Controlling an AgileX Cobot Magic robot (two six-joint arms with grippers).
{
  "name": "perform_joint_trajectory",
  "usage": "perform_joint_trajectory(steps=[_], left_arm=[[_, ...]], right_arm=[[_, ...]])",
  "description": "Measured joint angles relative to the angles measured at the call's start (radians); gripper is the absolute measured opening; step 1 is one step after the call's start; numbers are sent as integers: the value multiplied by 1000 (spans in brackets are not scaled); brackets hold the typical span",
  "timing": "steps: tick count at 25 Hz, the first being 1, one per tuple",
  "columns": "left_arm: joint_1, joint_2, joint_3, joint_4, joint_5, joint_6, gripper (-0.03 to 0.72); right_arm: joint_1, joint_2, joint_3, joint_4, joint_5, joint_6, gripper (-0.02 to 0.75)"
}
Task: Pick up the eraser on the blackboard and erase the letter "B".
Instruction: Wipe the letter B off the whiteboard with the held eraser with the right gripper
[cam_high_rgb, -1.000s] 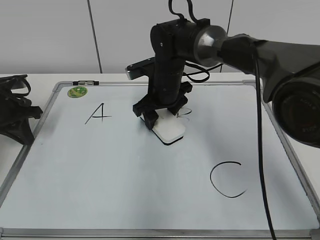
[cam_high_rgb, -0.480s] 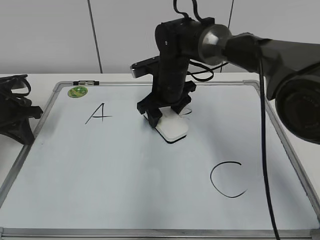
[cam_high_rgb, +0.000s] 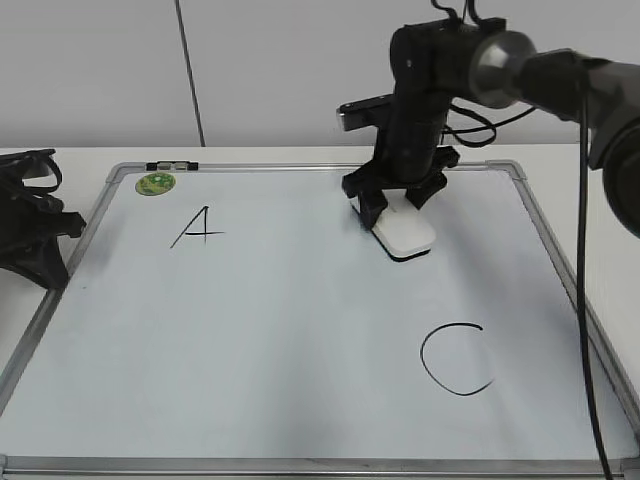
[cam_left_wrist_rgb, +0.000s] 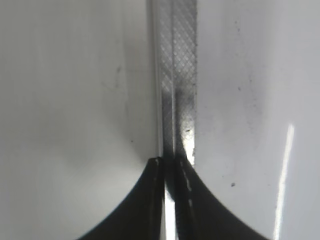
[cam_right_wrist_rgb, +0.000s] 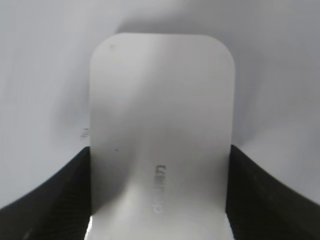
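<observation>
My right gripper (cam_high_rgb: 393, 212) is shut on the white eraser (cam_high_rgb: 404, 237) and presses it flat on the blackboard (cam_high_rgb: 250, 330), right of centre near the far edge. In the right wrist view the eraser (cam_right_wrist_rgb: 160, 100) fills the space between the two black fingers of the right gripper (cam_right_wrist_rgb: 160, 165), with its grey lettering facing up. No letter "B" shows anywhere on the board. The board just left of the eraser is blank. My left gripper (cam_high_rgb: 35, 230) rests at the board's left edge. In the left wrist view its jaws (cam_left_wrist_rgb: 170, 162) are shut and empty over the silver frame (cam_left_wrist_rgb: 177, 75).
A black "A" (cam_high_rgb: 197, 228) is at the board's far left. A larger "C" (cam_high_rgb: 455, 358) is at the near right. A round green sticker (cam_high_rgb: 155, 183) sits in the far left corner. The right arm and its cables reach in from the upper right.
My right gripper slid the eraser to the right and slightly farther back across the board. The faint marks beside the eraser earlier no longer show. The left arm has not moved.
</observation>
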Motion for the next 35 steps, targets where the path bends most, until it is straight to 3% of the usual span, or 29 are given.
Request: perform_joint_trajectory(steps=[6, 12, 18, 26, 35], left_arm=[[0, 0, 0, 0, 0, 0, 11], [0, 0, 0, 0, 0, 0, 11], [0, 0, 0, 0, 2, 0, 11], [0, 0, 0, 0, 2, 0, 11], [0, 0, 0, 0, 2, 0, 11]], right_arm=[[-82, -2, 0, -6, 17, 6, 545], [-77, -3, 0, 7, 19, 6, 545], [-5, -3, 0, -25, 19, 6, 545], [168, -3, 0, -12, 19, -18, 545], [180, -3, 0, -44, 17, -22, 545]])
